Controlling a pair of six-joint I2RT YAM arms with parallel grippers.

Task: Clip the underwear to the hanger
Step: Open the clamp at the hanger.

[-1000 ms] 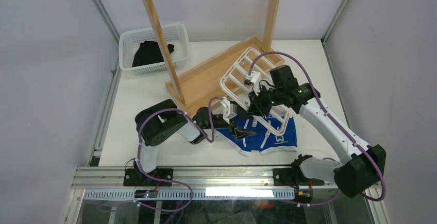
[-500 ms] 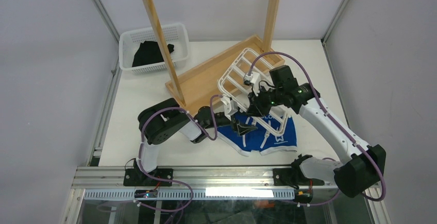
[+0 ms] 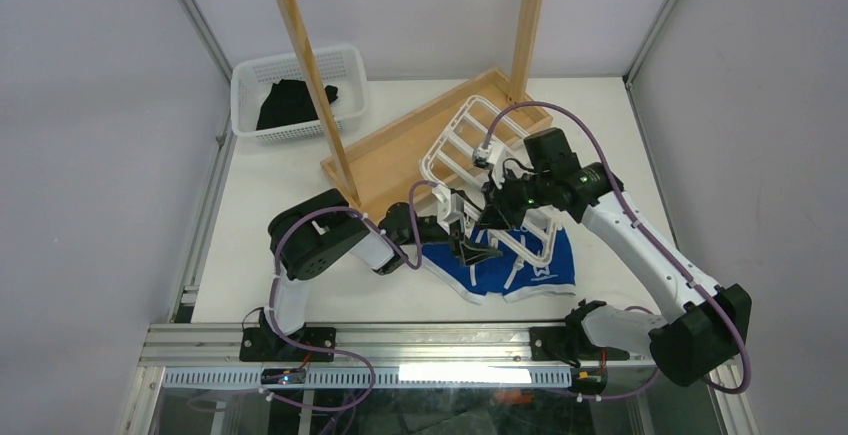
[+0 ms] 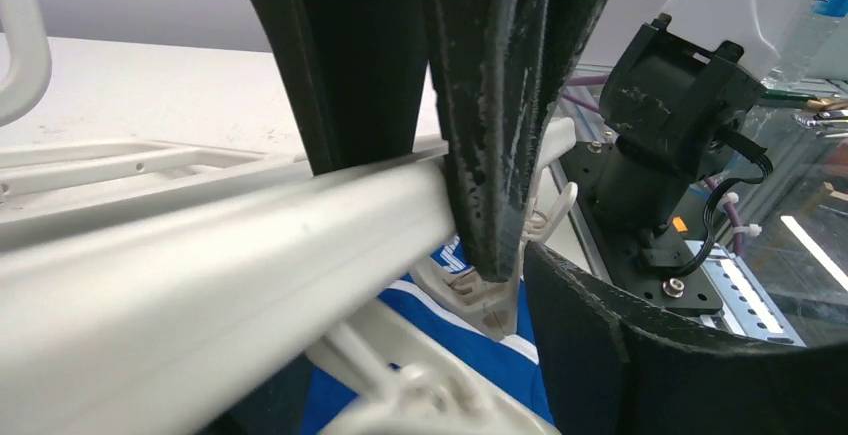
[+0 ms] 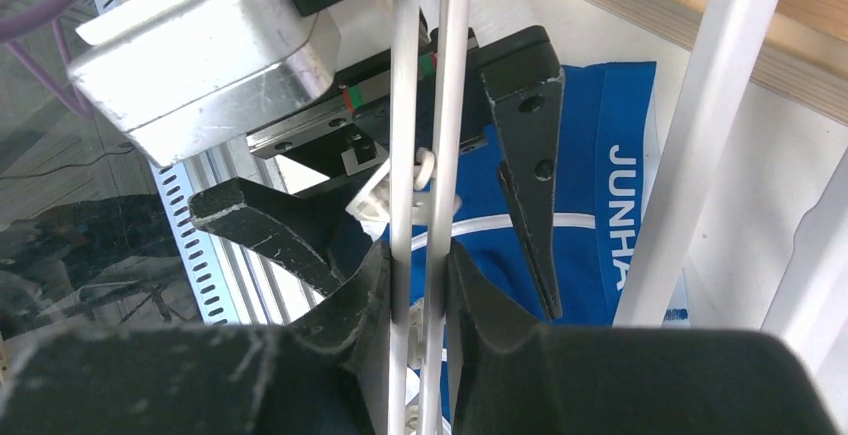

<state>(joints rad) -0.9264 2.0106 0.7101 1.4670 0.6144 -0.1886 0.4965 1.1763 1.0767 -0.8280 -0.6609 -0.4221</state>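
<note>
Underwear (image 3: 545, 260), one blue pair, lies by the counter's (image 3: 270, 205) front edge, partly beneath one white hanger (image 5: 715, 105). Right tool (image 5: 420, 275) pinches two thin bars (image 5: 450, 105) of it; left tool (image 3: 478, 252) gapes beside one clip (image 5: 375, 195).

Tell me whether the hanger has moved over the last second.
Yes. The hanger has shifted slightly left in the top view, its far corner now closer to the wooden rack.
</note>
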